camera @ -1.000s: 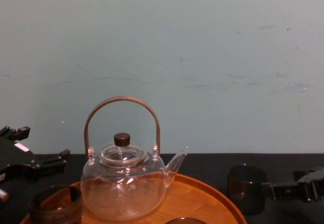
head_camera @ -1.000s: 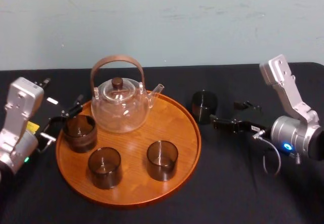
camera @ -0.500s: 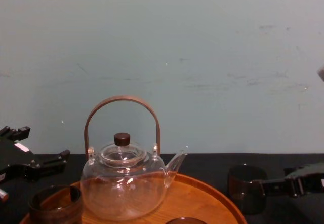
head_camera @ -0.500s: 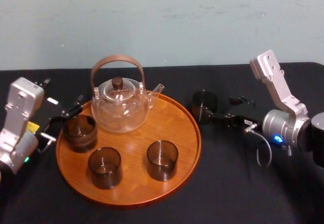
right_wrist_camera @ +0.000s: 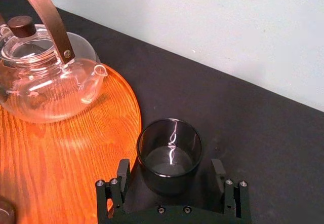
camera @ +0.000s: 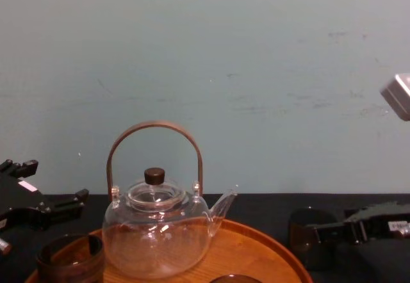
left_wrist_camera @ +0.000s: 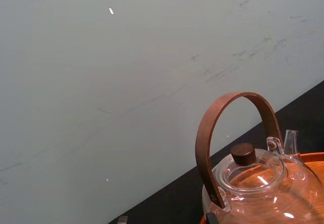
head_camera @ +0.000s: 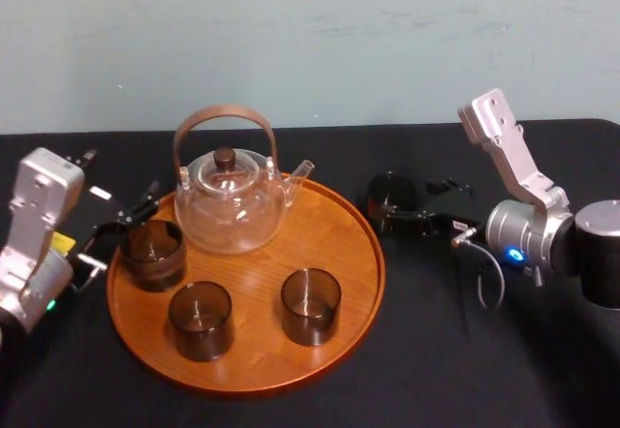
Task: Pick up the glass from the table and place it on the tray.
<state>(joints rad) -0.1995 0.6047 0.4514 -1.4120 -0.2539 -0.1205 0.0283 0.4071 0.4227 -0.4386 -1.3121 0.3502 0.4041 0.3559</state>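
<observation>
Right pincer (right_wrist_camera: 170,169) is apart, straddling the glass (head_camera: 389,196), which stands on the counter (right_wrist_camera: 273,133) between my fingers. Tray (right_wrist_camera: 50,148) lies just beside one finger. Risk as I judge it: closing off-centre shoves the glass into the tray rim and tips it, or the smooth wall slips. Left pincer (head_camera: 118,231) parked, apart, beyond the tray.

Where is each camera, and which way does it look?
Head view: high, looking down on the round light-brown wooden tray, black-cloth table, left gripper and right gripper.
Chest view: low, looking across at the clear glass teapot; grippers at both edges.
Left wrist view: on that wrist, facing teapot and wall.
Right wrist view: on that wrist, facing the dark cylindrical glass between its open fingers.
All share the teapot.
</observation>
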